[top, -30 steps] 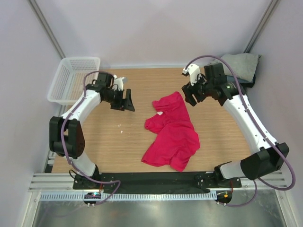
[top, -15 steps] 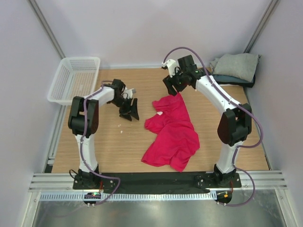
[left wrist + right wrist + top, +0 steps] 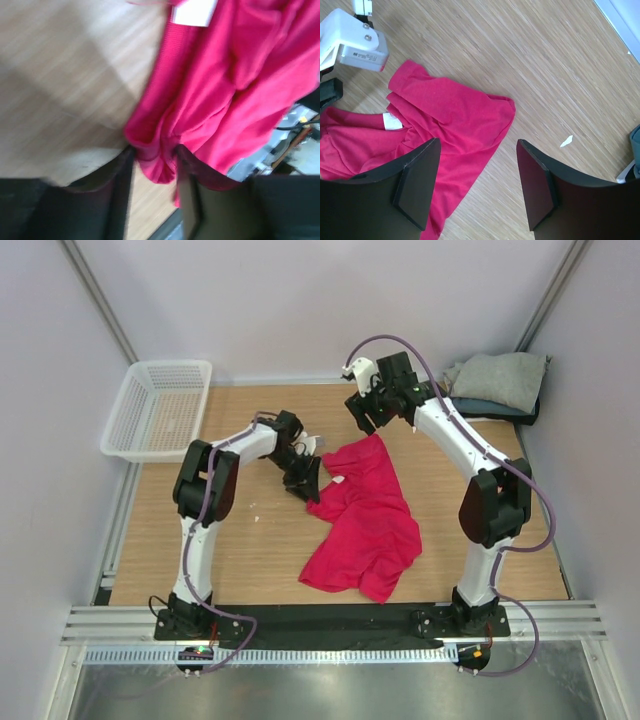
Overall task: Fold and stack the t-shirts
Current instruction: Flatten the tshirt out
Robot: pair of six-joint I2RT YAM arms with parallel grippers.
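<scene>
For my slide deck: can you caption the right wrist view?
Right hand, open, hovers above a corner of the crumpled pink t-shirt on the wooden table.

Matt cloth t-shirt (image 3: 365, 520) — smooth woodgrain table (image 3: 240, 540)

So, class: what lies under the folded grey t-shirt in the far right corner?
Only the edges of a dark blue-grey t-shirt and of black and white layers show beneath the grey t-shirt. The rest is covered.
</scene>
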